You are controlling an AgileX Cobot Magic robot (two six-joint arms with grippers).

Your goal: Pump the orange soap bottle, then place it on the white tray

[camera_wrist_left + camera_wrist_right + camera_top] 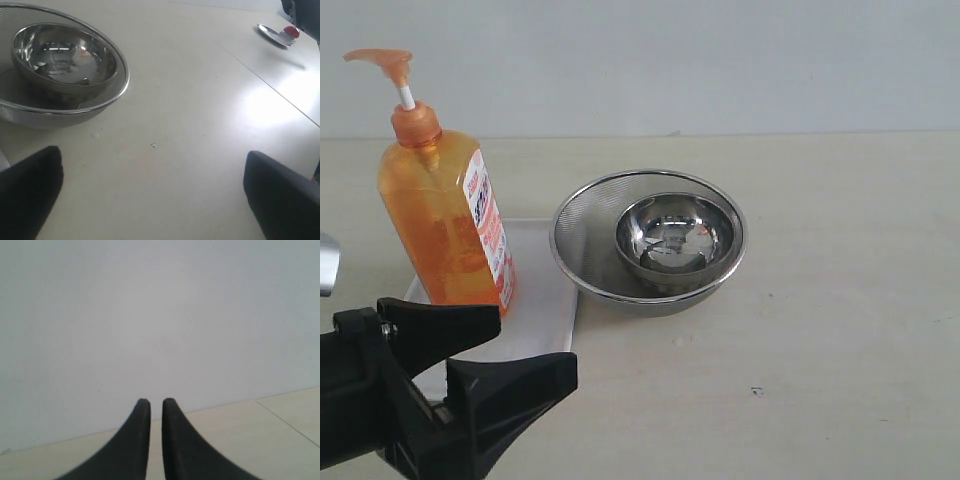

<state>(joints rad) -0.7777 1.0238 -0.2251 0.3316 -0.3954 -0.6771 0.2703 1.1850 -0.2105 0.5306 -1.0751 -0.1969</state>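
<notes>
Left pincer [535, 345] matte black, spread wide, right pincer [156, 402] closed, translucent orange soap bottle [440, 220] upright on flat white tray [545, 290]

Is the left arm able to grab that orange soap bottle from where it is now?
Probably yes. The left gripper is open and looks close to the orange soap bottle, with nothing between them; the steel bowls stand off to one side.
</notes>
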